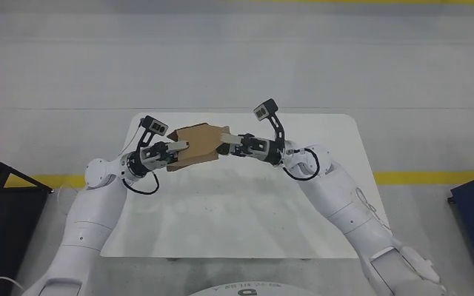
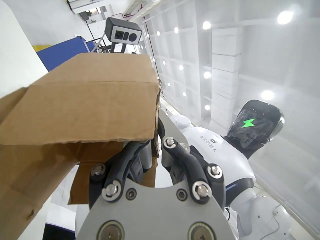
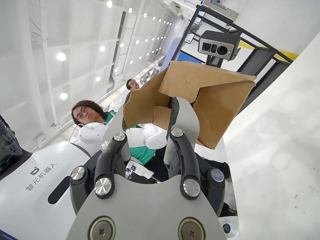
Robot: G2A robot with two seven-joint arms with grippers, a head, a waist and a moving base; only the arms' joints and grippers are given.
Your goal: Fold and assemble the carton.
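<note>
The carton [image 1: 197, 142] hangs over the far part of the white table [image 1: 222, 222], between the two arms. Its long axis runs across the table from one gripper to the other, and the end at the left arm lies slightly nearer the robot. It is plain brown corrugated board, creased and partly squared up. In the left wrist view one flat panel [image 2: 82, 106] folds sharply over a corner, with loose flaps hanging under a ragged edge. In the right wrist view the end [image 3: 200, 96] stands open, its flaps splayed and torn along the rim (a small dent marks one panel). The left gripper [image 1: 180, 150] [image 2: 155, 143] is closed narrowly on a flap at its end. The right gripper [image 1: 222, 147] [image 3: 150, 111] meets the opposite end, with board lying across it. I cannot tell whether it is clamped there.
</note>
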